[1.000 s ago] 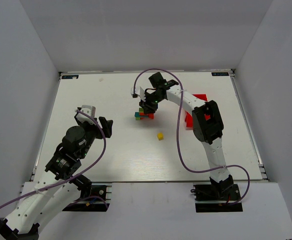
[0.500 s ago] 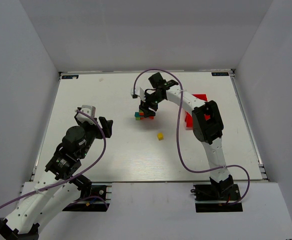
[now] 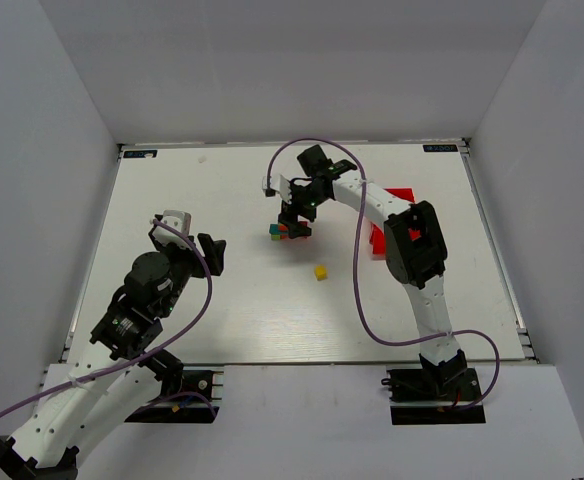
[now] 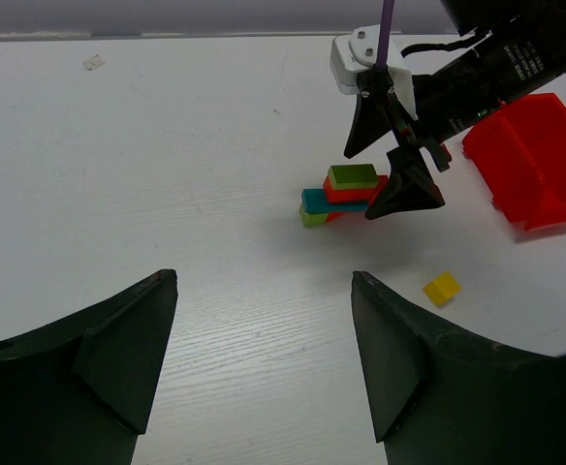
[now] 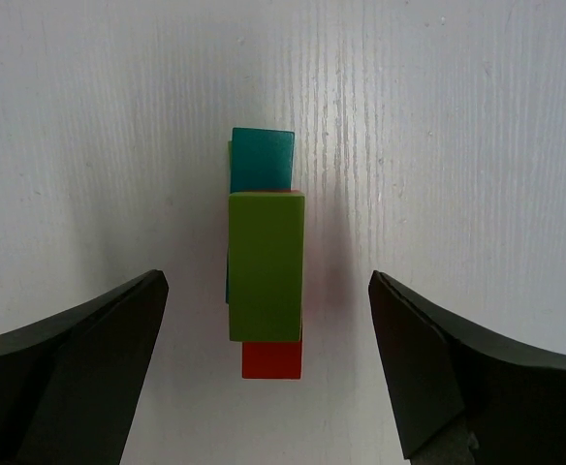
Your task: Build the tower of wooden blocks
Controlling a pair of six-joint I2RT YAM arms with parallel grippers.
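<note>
Wood block tower (image 5: 265,266) stands on the table (image 4: 147,145), lime green bar (image 5: 266,291) on top, below my right gripper (image 4: 388,163), whose jaws are spread wide. My left gripper (image 4: 264,291) hovers well apart, jaws open and empty.

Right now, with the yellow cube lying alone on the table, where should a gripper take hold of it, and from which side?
Come straight down from above and close on two opposite side faces of the yellow cube. It sits flat on the table, apart from the wood block tower and the red bin, so its sides look free.
</note>
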